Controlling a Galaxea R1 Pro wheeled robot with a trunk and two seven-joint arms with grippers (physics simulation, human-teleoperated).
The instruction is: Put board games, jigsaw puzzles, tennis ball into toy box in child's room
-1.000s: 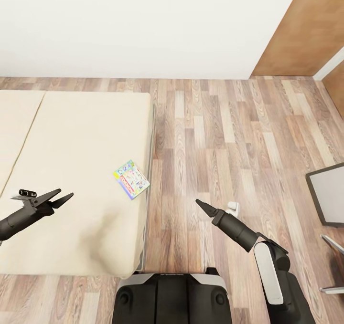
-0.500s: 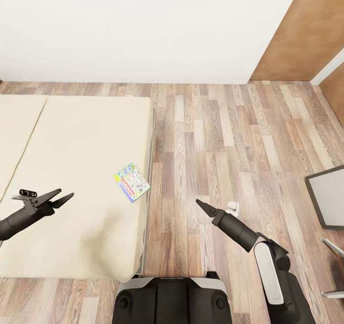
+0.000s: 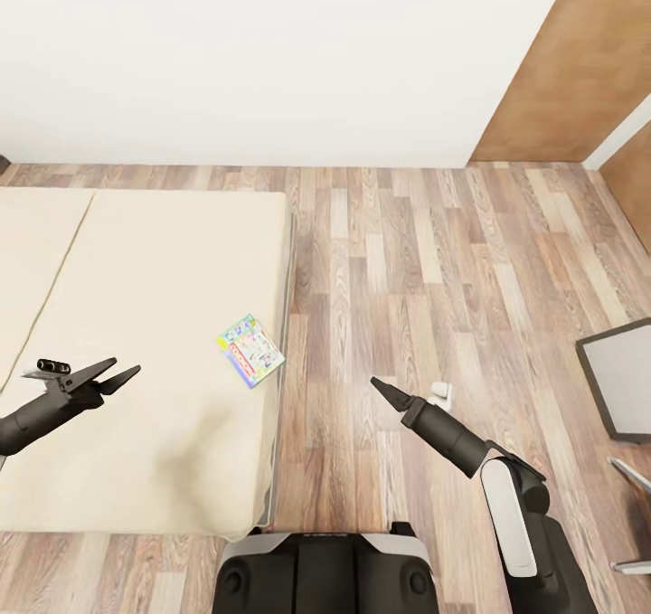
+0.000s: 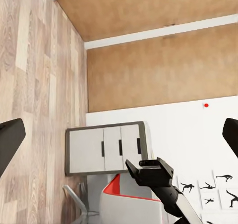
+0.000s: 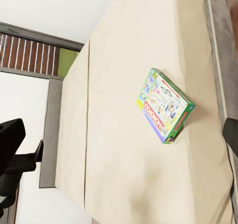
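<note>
One board game (image 3: pixel 250 349), a thin green-edged box with a bright printed cover, lies flat near the right edge of the cream bed (image 3: pixel 136 325). The right wrist view looks down on the same board game (image 5: pixel 163 105) resting on the bed (image 5: pixel 124 184). My left gripper (image 3: pixel 115 374) hovers open over the bed, well to the left of the game. My right gripper (image 3: pixel 383 389) hangs over the wood floor to the right of the bed, its fingers wide apart in its wrist view. The right gripper (image 4: pixel 148 168) also appears in the left wrist view. The table and toy box are out of view.
A dark-framed grey cabinet (image 3: pixel 622 377) stands at the right edge, with thin chair legs (image 3: pixel 633 478) below it. A small white object (image 3: pixel 440 392) at the wrist is part of my right arm. White wall (image 3: pixel 271 53) behind the bed, brown panel (image 3: pixel 579 53) at back right.
The whole picture has slid slightly downward, so the camera has moved; more wall shows behind the bed. Both arms hold the same pose and the game lies where it was.
</note>
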